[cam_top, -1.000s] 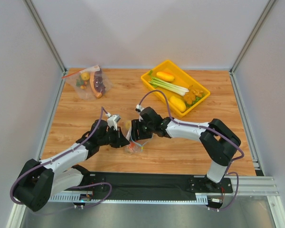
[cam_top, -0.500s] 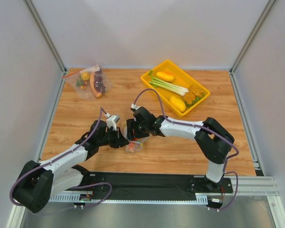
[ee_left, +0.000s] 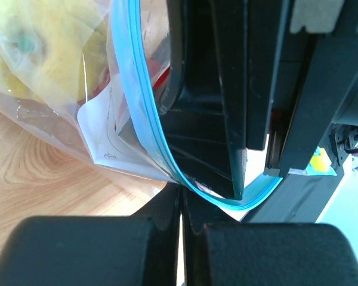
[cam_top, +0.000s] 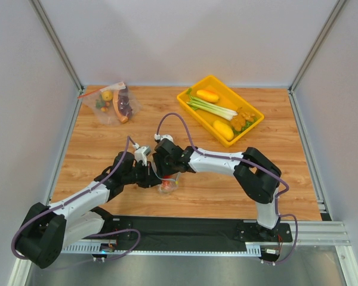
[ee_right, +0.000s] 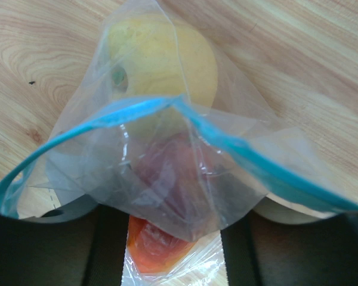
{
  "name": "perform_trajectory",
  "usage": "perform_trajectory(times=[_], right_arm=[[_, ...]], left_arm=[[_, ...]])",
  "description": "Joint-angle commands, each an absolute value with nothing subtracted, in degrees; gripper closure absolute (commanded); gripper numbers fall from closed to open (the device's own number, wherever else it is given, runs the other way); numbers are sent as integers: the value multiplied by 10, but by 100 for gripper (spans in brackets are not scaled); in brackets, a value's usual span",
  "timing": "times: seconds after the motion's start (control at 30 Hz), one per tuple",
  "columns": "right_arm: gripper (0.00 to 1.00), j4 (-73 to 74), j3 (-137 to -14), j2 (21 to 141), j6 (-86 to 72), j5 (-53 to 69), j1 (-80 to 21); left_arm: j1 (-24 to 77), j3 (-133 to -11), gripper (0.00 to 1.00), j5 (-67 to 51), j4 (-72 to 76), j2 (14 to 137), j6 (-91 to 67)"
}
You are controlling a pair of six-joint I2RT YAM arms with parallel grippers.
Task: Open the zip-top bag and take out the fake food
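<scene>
The zip-top bag (cam_top: 168, 186) lies on the table between my two grippers, its light-blue strip bowed apart so the mouth is open. In the left wrist view my left gripper (ee_left: 182, 192) is shut on the edge of the bag (ee_left: 107, 101) by the blue strip. My right gripper (ee_right: 173, 235) is open with its fingers (ee_right: 110, 250) reaching into the bag (ee_right: 167, 155). A red-orange fruit (ee_right: 152, 247) lies between those fingers, with a gap on its right side. A round yellow piece (ee_right: 161, 65) sits deeper in the bag. The leafy green and lumpy orange pieces are hidden.
A second clear bag (cam_top: 110, 104) with a red-orange strip holds toy pieces at the back left. A yellow tray (cam_top: 238, 98) at the back right holds a leek (cam_top: 212, 108) and other toy food. Metal frame rails run along both table sides.
</scene>
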State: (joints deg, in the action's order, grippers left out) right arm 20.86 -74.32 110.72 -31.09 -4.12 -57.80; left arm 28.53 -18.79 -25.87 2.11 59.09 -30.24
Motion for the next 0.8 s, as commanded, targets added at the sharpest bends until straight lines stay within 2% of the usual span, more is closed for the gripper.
perform_trajectory(times=[0.0,0.2,0.6,0.77], right_arm=[[57,249,-751,1119,-299,-54,-594],[74,259,-737,1070,-289,-74,-593],[74,201,-654,926,-336,-99,-573],[74,142,-634,918,-362,-50,-563]], left_arm=[[288,-195,100,-248,12,584,-284],[288,-202,100,-229,3,589,-286],[288,-202,100,-236,-4,611,-291],[288,-207,100,-243,14,616,-293]])
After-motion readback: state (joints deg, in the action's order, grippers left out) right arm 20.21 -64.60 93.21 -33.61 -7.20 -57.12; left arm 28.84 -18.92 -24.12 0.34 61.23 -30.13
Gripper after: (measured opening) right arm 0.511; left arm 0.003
